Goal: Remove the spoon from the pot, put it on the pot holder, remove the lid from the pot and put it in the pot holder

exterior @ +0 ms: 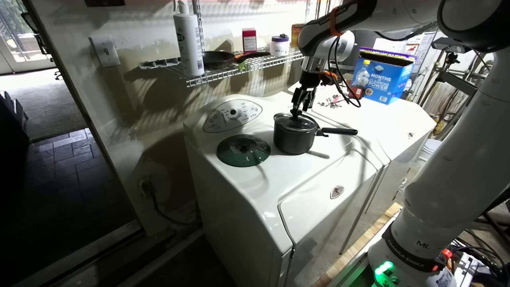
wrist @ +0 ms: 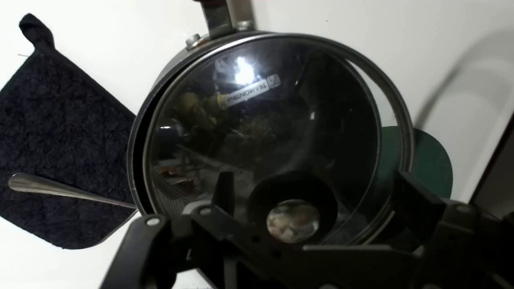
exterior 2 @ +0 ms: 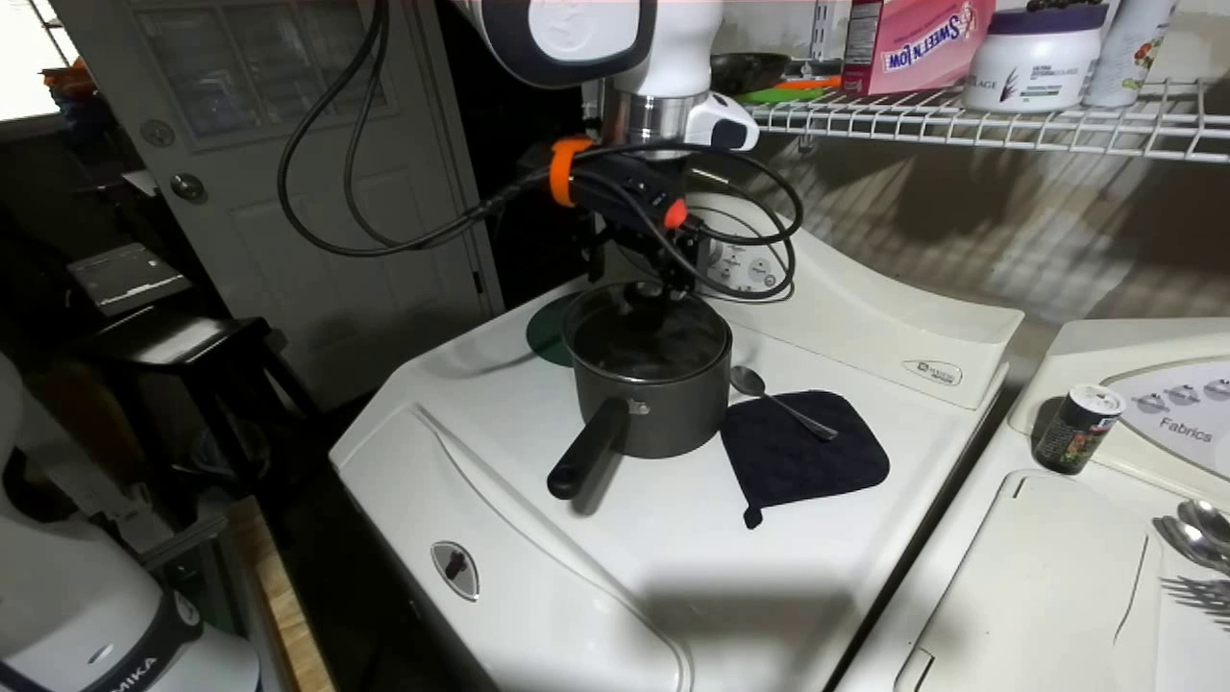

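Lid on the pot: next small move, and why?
Probably close the gripper on the knob: in the wrist view its jaws stand open, with the knob showing between them. Whether they are low enough I can't tell. The lid is on the pot and the spoon's handle already lies on the pot holder, so the lid looks next.

- We're seeing a pink box & a wht tub sitting on a wire shelf.
- We're spotting a dk can standing on a wht appl., forks lying there too.
- We're noting a grn disc & an open blue box.
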`<control>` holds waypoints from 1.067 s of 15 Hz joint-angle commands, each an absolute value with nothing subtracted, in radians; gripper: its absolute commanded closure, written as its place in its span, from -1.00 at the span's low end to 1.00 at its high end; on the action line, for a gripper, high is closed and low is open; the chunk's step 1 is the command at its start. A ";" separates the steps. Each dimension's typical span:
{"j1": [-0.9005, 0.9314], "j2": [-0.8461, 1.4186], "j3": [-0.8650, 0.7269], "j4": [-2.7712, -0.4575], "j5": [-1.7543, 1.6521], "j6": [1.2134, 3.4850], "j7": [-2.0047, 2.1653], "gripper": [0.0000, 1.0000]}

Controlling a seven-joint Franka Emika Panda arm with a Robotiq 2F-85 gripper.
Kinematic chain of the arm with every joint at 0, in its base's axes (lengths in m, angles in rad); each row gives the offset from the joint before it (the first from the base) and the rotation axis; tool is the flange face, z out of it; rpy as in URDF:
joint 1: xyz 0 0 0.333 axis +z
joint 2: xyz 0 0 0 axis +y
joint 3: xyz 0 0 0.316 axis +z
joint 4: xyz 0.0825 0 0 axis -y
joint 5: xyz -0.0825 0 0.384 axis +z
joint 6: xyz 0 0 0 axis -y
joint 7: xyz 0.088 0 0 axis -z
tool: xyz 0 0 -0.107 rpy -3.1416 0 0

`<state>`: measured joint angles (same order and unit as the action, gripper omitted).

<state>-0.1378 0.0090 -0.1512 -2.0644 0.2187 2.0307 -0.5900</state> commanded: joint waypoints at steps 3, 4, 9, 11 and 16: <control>-0.141 0.026 -0.146 -2.053 0.261 2.056 -0.646 -0.39; -0.141 0.027 -0.145 -2.053 0.261 2.058 -0.650 -0.25; -0.141 0.029 -0.145 -2.051 0.258 2.071 -0.655 -0.64; -0.142 0.029 -0.145 -2.051 0.259 2.075 -0.657 -0.80; -0.139 0.032 -0.141 -2.052 0.256 2.097 -0.659 -1.00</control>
